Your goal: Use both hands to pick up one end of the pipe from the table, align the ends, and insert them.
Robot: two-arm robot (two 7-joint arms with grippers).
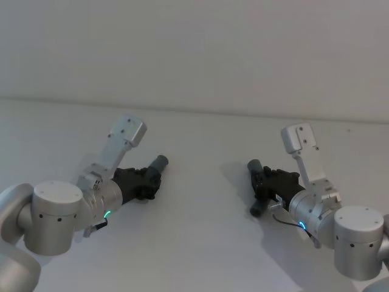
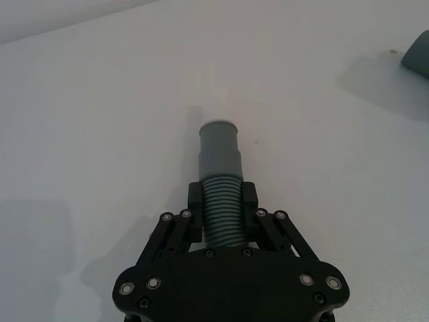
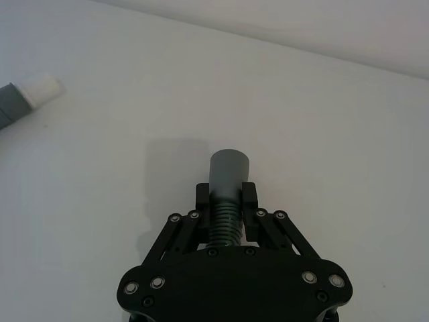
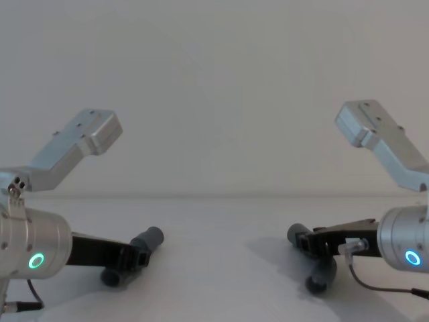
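1. Sitting in the jaws of the left gripper (image 2: 221,201), the straight piece (image 2: 220,161) is clamped by its ribbed part. Its smooth grey collar juts out past the fingertips.
2. Its whitish tip (image 3: 41,88) shows plainly in the right wrist view, far off from that arm's own jaws and lying over bare desk (image 1: 200,243).
3. The curved piece (image 1: 260,188) is clamped by its ribbed part in the right gripper (image 3: 228,201). Its round grey mouth (image 3: 230,164) stands out just beyond the fingertips.
4. In the head view the curved piece crosses the right jaws, with one end farther from the robot and the other bending back toward it. Both ends stick out past the black fingers.
5. Both sets of jaws are closed down to the width of the hose, with a pad pressing the ribs on each side and no gap showing.
6. The straight piece points forward and inward from the left side of the desk. The curved piece's far end faces inward from the right.
7. The two pieces are well apart, with a stretch of plain white desk between them.
8. Each piece sits low over the desk and throws a soft shadow beside it. I cannot tell whether either one touches the surface.
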